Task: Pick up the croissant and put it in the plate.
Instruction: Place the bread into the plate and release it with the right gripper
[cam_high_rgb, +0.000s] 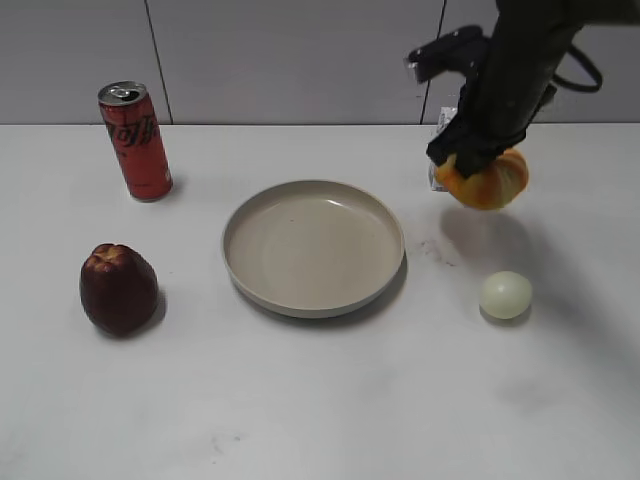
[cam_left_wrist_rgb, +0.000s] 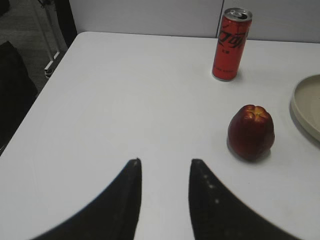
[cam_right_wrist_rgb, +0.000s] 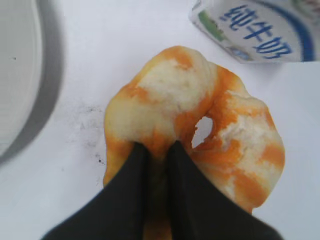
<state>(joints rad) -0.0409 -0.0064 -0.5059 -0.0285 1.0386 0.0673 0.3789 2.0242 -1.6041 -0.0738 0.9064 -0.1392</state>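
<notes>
The croissant (cam_high_rgb: 490, 183), puffy with yellow and orange-brown stripes, hangs in the air to the right of the plate, above the table. My right gripper (cam_high_rgb: 462, 160) is shut on it; in the right wrist view the two black fingers (cam_right_wrist_rgb: 156, 149) pinch the croissant (cam_right_wrist_rgb: 200, 115) at its near edge. The round beige plate (cam_high_rgb: 313, 292) lies at the table's middle, and its rim shows at the left edge of the right wrist view (cam_right_wrist_rgb: 22, 90). My left gripper (cam_left_wrist_rgb: 164, 162) is open and empty over bare table, left of the plate's edge (cam_left_wrist_rgb: 306, 107).
A red soda can (cam_high_rgb: 135, 140) stands at the back left, a dark red apple-like fruit (cam_high_rgb: 118, 288) at the front left. A small pale ball (cam_high_rgb: 505, 295) lies right of the plate. A milk carton (cam_right_wrist_rgb: 255, 27) lies behind the croissant.
</notes>
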